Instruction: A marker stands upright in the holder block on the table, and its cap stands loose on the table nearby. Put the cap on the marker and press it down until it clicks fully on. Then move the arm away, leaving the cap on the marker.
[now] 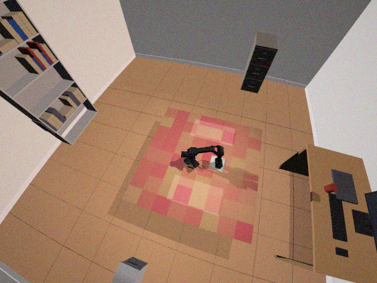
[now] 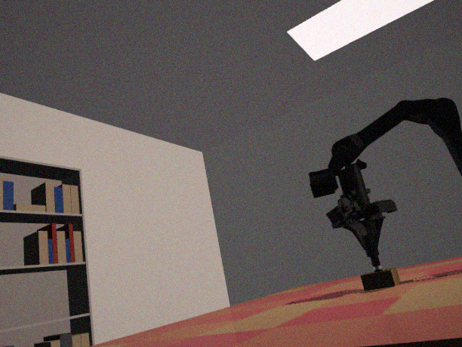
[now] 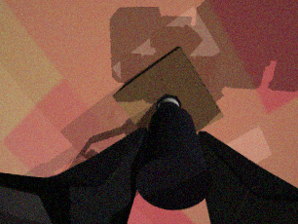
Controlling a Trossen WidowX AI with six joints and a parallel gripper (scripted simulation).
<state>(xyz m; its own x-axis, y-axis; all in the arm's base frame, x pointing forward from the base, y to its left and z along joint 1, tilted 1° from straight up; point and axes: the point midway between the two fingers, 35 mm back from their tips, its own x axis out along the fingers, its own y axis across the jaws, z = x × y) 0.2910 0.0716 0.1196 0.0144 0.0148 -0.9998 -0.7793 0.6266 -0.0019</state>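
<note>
From the top view, the black arm (image 1: 204, 151) bends over the middle of the red and tan checkered table top, well in from every edge, its gripper (image 1: 190, 162) pointing down (holder too small to make out). In the exterior view the gripper (image 2: 374, 260) stands upright directly over the holder block (image 2: 380, 279), its fingers clamped on the dark cap, with only a sliver of marker (image 2: 377, 268) showing just above the block. The wrist view looks down the cap (image 3: 169, 147), held between the two dark fingers, onto the block (image 3: 165, 87).
</note>
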